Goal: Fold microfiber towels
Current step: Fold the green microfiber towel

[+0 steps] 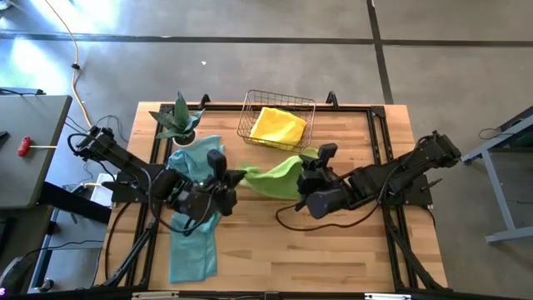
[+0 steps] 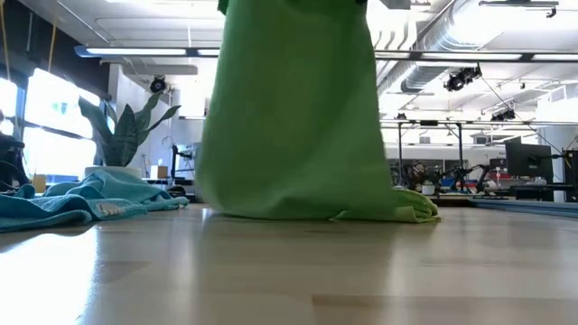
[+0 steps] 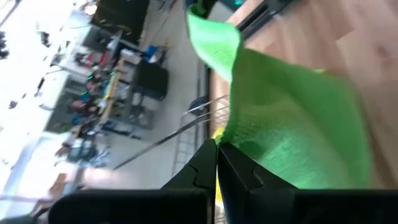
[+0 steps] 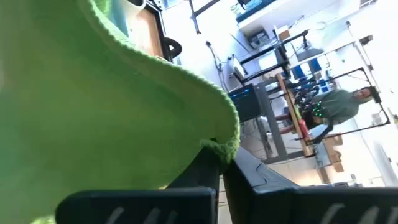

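Note:
A lime green towel (image 1: 275, 177) hangs between my two grippers over the middle of the table. Its lower edge (image 2: 397, 213) trails on the tabletop. My left gripper (image 1: 244, 174) is shut on the towel's left end and my right gripper (image 1: 308, 164) on its right end. A teal towel (image 1: 193, 229) lies crumpled on the table's left side, partly under my left arm. A yellow towel (image 1: 277, 125) lies in the wire basket (image 1: 250, 112) at the far edge. My left gripper pinches the green towel's hemmed edge (image 3: 227, 138) between its two shut fingers (image 3: 205, 163), close to a corner. The cloth spreads away beyond the fingertips, raised off the table. My right gripper pinches a corner of the green towel (image 4: 221, 147) between its two shut fingers (image 4: 245, 165), with the hem curling just past the fingertips. From there the cloth hangs slack, down to the table.
A potted plant (image 1: 179, 121) with spiky leaves stands at the far left corner, beside the teal towel. Bare wood lies along the near edge (image 1: 316, 258) and on the right side. A person (image 4: 339, 102) stands in the room beyond the table.

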`<state>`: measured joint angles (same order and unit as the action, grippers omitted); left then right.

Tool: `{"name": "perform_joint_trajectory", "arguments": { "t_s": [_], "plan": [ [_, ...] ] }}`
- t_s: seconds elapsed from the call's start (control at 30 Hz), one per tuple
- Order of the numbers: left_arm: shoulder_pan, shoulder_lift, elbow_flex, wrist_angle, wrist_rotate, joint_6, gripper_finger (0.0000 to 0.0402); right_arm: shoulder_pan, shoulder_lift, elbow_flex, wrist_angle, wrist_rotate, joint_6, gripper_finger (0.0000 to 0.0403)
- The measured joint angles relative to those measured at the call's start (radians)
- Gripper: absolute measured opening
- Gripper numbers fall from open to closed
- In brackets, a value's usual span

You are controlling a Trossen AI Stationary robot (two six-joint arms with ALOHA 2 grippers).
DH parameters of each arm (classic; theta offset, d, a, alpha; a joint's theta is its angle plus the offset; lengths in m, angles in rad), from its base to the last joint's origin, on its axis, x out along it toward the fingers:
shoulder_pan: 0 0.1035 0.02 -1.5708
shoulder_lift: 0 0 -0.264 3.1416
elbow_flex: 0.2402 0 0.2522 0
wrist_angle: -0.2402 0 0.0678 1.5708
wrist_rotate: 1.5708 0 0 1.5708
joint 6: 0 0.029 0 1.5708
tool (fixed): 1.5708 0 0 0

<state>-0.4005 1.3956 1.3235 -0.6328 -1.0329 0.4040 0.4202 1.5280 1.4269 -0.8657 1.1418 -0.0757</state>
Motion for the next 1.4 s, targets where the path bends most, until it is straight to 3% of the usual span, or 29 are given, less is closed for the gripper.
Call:
{"name": "perform_joint_trajectory", "arguments": {
  "t_s": [0.13,0.33,0.57,0.7,0.87,0.97,1.03,1.1,1.2,1.27,1.33,1.4],
  "plan": [
    [0.012,-0.008,0.0,0.002,-0.083,0.049,0.0,-0.009,0.0,0.0,0.024,0.016,-0.061,0.0],
    [0.119,-0.008,0.0,0.001,-0.109,0.108,0.0,-0.081,0.0,0.0,0.046,0.108,-0.179,0.0],
    [0.235,-0.008,0.001,0.091,-0.249,0.264,0.0,-0.199,0.0,0.0,0.189,0.127,-0.345,0.0],
    [0.237,-0.007,0.043,0.129,-0.267,0.33,0.0,-0.245,0.0,0.0,0.285,0.138,-0.412,0.0],
    [0.15,-0.007,0.072,0.114,-0.266,0.225,0.0,-0.231,0.0,0.0,0.329,0.129,-0.418,0.0],
    [0.054,-0.007,0.072,0.01,-0.246,0.051,0.0,-0.173,0.0,0.0,0.314,0.107,-0.368,0.0],
    [-0.014,-0.007,0.072,-0.104,-0.164,-0.142,0.0,-0.128,0.0,0.0,0.274,0.032,-0.278,0.0],
    [-0.077,-0.001,0.072,-0.193,-0.004,-0.369,0.0,-0.078,0.0,0.0,0.22,-0.106,-0.12,0.0],
    [-0.148,0.028,0.057,-0.22,0.225,-0.67,0.0,-0.013,0.005,0.0,0.164,-0.433,0.164,0.0],
    [-0.193,0.06,0.039,-0.199,0.292,-0.789,0.0,0.024,0.025,0.0,0.158,-0.618,0.322,0.0],
    [-0.223,0.107,0.032,-0.214,0.346,-0.875,0.0,0.065,0.055,-0.001,0.158,-0.708,0.414,0.0],
    [-0.24,0.16,0.031,-0.218,0.41,-0.937,0.0,0.104,0.089,-0.001,0.152,-0.733,0.463,0.0]
  ]
}}
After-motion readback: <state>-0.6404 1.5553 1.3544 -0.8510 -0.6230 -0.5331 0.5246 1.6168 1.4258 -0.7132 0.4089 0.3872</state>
